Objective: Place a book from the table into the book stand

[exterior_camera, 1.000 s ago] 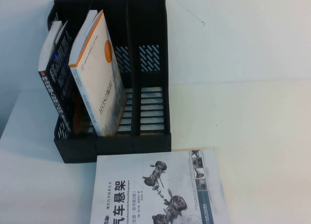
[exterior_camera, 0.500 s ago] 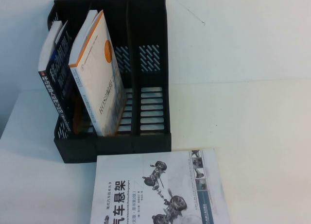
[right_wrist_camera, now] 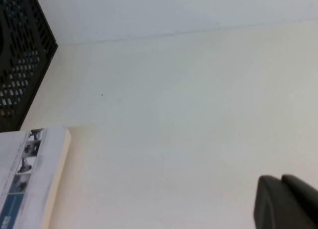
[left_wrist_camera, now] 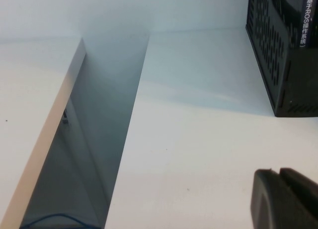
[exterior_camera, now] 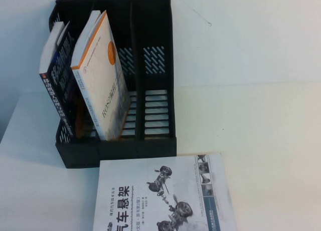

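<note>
A white book (exterior_camera: 160,196) with car-suspension pictures lies flat on the table, just in front of the black book stand (exterior_camera: 150,65); its corner shows in the right wrist view (right_wrist_camera: 30,174). The stand holds a dark book (exterior_camera: 57,85) in its left slot and a white-and-orange book (exterior_camera: 103,75) leaning in the middle slot; the right slot is empty. Neither gripper shows in the high view. My left gripper (left_wrist_camera: 279,172) is shut and empty above bare table, left of the stand (left_wrist_camera: 278,55). My right gripper (right_wrist_camera: 280,178) is shut and empty above bare table, right of the flat book.
The stand's side wall (right_wrist_camera: 20,60) shows in the right wrist view. A gap (left_wrist_camera: 94,139) between two white table surfaces lies left of the stand. The white tabletop (exterior_camera: 261,141) stretches to the right of the stand and book.
</note>
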`<control>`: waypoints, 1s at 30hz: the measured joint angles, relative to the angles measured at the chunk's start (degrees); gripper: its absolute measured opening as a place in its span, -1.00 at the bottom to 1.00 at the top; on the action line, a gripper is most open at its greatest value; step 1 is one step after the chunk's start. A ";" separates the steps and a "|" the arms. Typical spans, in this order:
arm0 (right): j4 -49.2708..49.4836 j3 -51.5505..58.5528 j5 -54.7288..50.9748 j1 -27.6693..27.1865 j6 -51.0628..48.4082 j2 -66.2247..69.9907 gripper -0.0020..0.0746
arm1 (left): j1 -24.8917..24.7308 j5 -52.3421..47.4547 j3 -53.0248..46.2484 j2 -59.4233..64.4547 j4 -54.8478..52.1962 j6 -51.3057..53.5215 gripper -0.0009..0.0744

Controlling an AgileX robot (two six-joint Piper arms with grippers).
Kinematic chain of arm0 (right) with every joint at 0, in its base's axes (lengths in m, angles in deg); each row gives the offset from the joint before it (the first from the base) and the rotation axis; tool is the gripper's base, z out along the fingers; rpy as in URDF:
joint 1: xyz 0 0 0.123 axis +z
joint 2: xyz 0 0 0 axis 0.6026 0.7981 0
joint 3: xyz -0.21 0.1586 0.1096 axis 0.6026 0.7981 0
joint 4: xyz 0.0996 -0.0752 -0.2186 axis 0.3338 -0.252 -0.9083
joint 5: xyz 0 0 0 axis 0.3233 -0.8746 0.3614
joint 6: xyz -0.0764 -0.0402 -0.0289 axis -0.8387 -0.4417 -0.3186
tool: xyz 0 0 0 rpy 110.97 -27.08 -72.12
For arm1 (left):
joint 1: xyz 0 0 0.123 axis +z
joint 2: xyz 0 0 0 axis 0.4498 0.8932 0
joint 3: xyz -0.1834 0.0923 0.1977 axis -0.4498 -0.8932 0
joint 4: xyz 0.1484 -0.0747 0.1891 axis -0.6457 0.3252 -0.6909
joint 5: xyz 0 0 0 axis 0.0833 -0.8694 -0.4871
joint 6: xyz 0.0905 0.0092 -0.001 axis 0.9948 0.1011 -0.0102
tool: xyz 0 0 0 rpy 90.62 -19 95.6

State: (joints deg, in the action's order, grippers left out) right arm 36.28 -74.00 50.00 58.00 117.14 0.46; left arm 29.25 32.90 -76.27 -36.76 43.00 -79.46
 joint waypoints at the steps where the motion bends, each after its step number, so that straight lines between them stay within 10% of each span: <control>1: -0.10 0.22 0.13 0.00 0.00 -0.15 -0.93 | 0.00 0.00 0.00 0.00 0.00 0.00 -0.98; 18: 12.96 16.99 8.59 -21.04 -19.86 -15.91 -0.93 | 0.00 0.00 0.00 0.00 0.00 0.12 -0.98; 30: 20.89 19.70 10.94 -21.69 -30.50 -15.91 -0.93 | 0.00 0.00 0.00 0.00 0.00 0.12 -0.98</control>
State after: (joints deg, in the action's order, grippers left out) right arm 57.18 -54.30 60.94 36.31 86.64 -15.46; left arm 29.25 32.90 -76.27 -36.76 43.00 -79.34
